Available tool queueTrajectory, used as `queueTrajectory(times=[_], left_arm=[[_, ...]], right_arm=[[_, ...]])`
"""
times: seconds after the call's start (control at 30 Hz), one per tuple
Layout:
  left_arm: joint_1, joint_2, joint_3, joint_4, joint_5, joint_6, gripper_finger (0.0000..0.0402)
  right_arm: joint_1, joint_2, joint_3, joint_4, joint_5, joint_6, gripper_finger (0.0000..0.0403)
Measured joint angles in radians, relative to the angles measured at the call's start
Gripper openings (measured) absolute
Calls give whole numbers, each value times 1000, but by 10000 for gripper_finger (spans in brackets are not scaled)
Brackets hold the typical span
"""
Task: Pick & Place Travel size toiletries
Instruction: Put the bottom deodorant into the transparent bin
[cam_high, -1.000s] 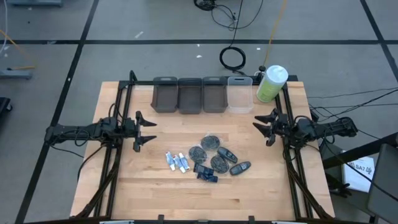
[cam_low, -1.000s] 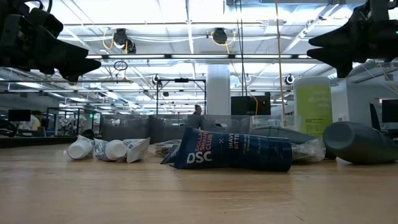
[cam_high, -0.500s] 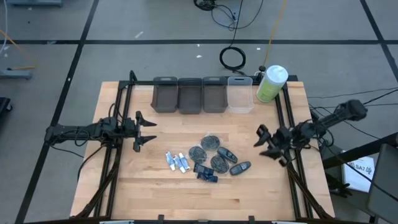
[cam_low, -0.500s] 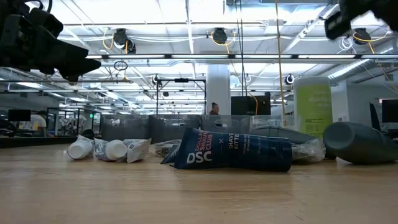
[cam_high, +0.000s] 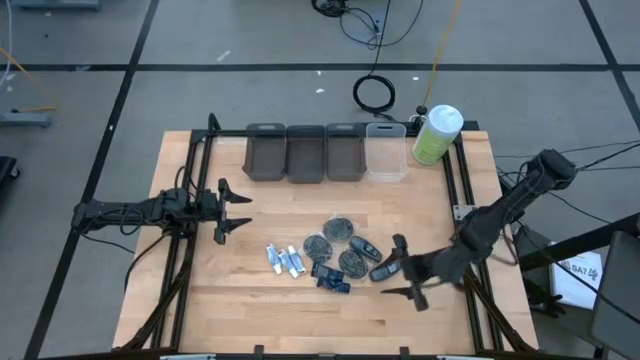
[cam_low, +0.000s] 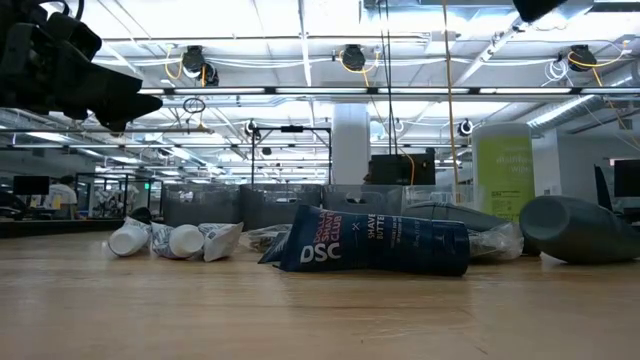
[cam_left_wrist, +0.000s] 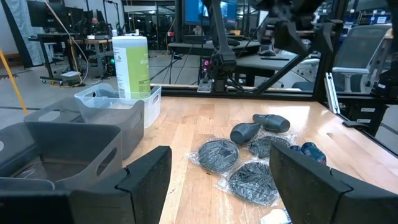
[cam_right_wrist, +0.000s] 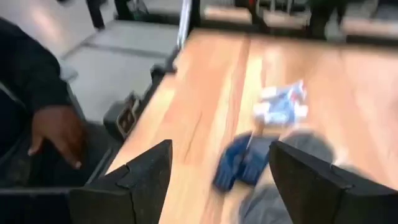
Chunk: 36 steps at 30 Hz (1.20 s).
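Note:
The travel size toiletries lie in a heap at the table's middle: white-and-blue tubes (cam_high: 283, 259), round dark grey discs (cam_high: 338, 229), dark oval pieces (cam_high: 387, 269) and dark blue packets (cam_high: 330, 277). My right gripper (cam_high: 403, 272) hovers open just right of the oval pieces and above the table, slanting toward the heap. In its wrist view (cam_right_wrist: 217, 177) the packets (cam_right_wrist: 245, 162) and tubes (cam_right_wrist: 283, 106) lie ahead of the fingers, with nothing between them. My left gripper (cam_high: 236, 211) waits open at the table's left, level, facing the heap (cam_left_wrist: 217, 154).
Three dark grey bins (cam_high: 305, 152) and a clear bin (cam_high: 386, 152) stand in a row along the far edge. A big green bottle with a white cap (cam_high: 437, 135) is at their right. A person's hand (cam_right_wrist: 56, 134) shows beyond the table's edge.
My right gripper has swung from the table's right edge toward the near edge and leftward to the heap. It has moved out of the low view and tipped downward, and its fingers have spread wider. The toiletries lie as before.

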Motion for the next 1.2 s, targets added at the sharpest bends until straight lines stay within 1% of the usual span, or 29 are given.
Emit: queueTrajectory(times=[0.1, 0.3, 0.57, 0.8, 0.97, 1.1, 1.2], left_arm=[[0, 0, 0, 0, 0, 0, 267], [0, 0, 0, 0, 0, 0, 267], [0, 0, 0, 0, 0, 0, 267], [0, 0, 0, 0, 0, 0, 267], [0, 0, 0, 0, 0, 0, 267], [0, 0, 0, 0, 0, 0, 267], [0, 0, 0, 0, 0, 0, 267]], right_arm=[[11, 66, 25, -47, -7, 71, 253], [18, 166, 24, -157, -7, 143, 248], [-2, 271, 23, -337, 24, 161, 250], [-40, 340, 23, -356, 23, 149, 249], [-56, 344, 7, -341, 19, 158, 249], [-57, 344, -25, -337, -33, 192, 249], [-57, 344, -64, -298, -45, 209, 249]])
